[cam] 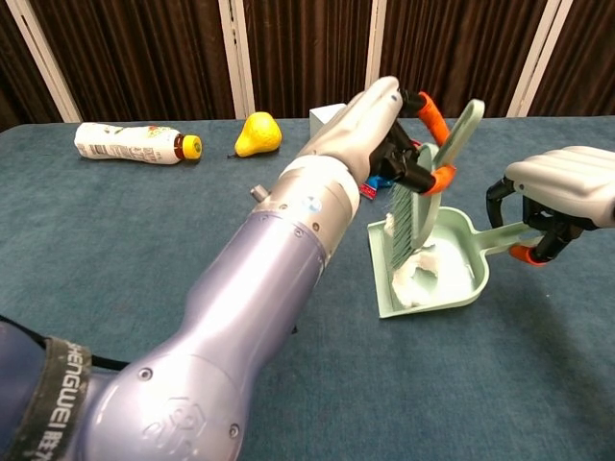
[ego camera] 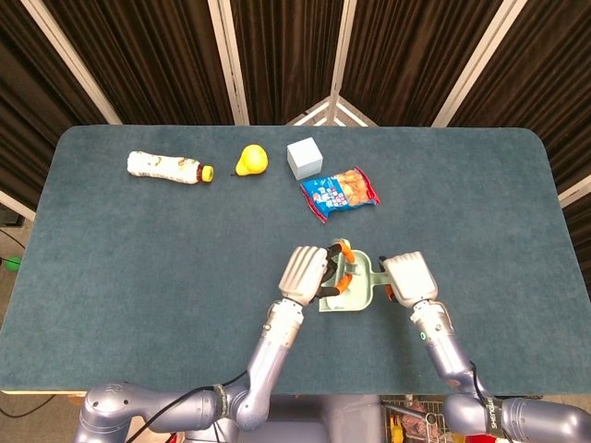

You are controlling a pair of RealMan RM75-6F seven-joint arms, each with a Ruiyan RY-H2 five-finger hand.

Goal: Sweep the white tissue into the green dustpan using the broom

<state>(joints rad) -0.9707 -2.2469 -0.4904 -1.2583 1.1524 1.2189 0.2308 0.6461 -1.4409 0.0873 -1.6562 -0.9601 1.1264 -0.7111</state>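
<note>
Tabletop (ego camera: 138, 268): tissue (cam: 423, 269) in dustpan (cam: 459, 288), under left hand (cam: 384, 125).

Both arms are glossy lavender-grey metal tubes. The left hand (cam: 384, 115) and right hand (cam: 567, 182) have pale cream shells, black inner linkages and orange fingertip pads. A black band lettered "CHENGWEI" wraps the left arm.

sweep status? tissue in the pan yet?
Looks done: the white tissue lies inside the green dustpan. In hand: the left hand holds the broom with its bristles down in the pan, and the right hand grips the pan's handle. Left, probably: lift the broom out.
</note>
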